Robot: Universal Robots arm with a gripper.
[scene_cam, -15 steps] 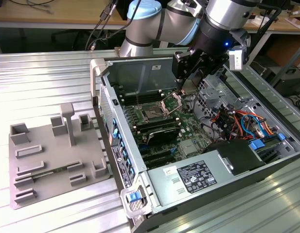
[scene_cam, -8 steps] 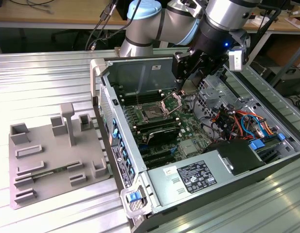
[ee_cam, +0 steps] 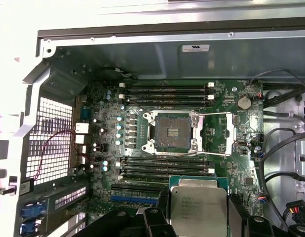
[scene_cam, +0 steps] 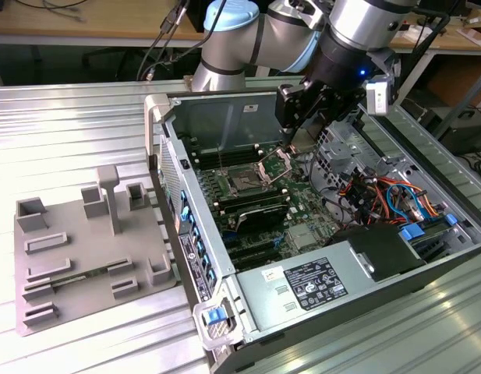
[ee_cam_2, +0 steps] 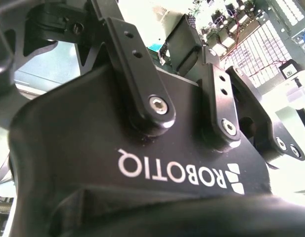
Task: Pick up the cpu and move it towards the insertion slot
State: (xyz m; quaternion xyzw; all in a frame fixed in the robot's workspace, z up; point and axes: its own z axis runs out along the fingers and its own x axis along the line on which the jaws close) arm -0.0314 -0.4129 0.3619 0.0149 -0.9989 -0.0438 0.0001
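Note:
In the first wrist view the cpu (ee_cam: 198,203), a flat square chip with a pale metal top, sits between two black fingers (ee_cam: 161,213). My gripper (ee_cam: 199,219) is shut on it by its two side edges. The insertion slot (ee_cam: 171,132) is a dark square socket in a steel frame, and its bracket (ee_cam: 214,134) is swung open to one side. The cpu hangs above the motherboard, over the memory slots beside the socket. In the exterior view my gripper (scene_cam: 293,128) hovers inside the open computer case, above and just to the exterior view's right of the insertion slot (scene_cam: 244,184).
A grey plastic tray (scene_cam: 76,249) with raised blocks lies on the ribbed metal table, on the exterior view's left of the case. Inside the case are long black memory slots (ee_cam: 164,91), a power supply (scene_cam: 302,282) and coloured cables (scene_cam: 384,195). The case walls (scene_cam: 224,109) ring the board.

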